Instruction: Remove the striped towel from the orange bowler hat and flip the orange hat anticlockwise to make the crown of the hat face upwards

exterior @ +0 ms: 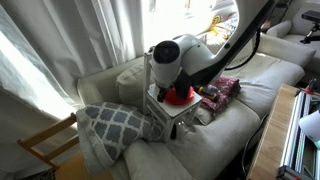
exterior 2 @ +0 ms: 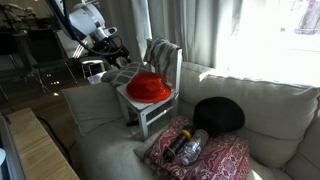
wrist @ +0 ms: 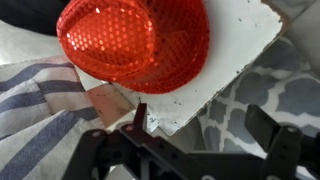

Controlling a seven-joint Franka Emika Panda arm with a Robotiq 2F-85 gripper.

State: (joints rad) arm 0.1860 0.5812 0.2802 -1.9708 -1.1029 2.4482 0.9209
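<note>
The orange sequinned hat (wrist: 135, 40) lies on the seat of a small white chair (wrist: 235, 40) that stands on the sofa; it also shows in both exterior views (exterior 2: 148, 87) (exterior: 179, 94). Its rounded side seems to face up. The striped towel (wrist: 40, 100) lies beside the hat at the seat's edge and is draped over the chair (exterior 2: 122, 75), not covering the hat. My gripper (wrist: 203, 125) (exterior 2: 112, 45) is open and empty, just off the seat's corner, next to the hat and towel. In an exterior view it hangs above the seat's edge.
A grey patterned pillow (wrist: 260, 90) (exterior: 112, 125) lies next to the chair. A black hat (exterior 2: 218, 115) and a red patterned cushion (exterior 2: 215, 155) with a bottle (exterior 2: 190, 147) lie on the sofa (exterior 2: 280, 110). A wooden table edge (exterior 2: 40, 150) runs alongside.
</note>
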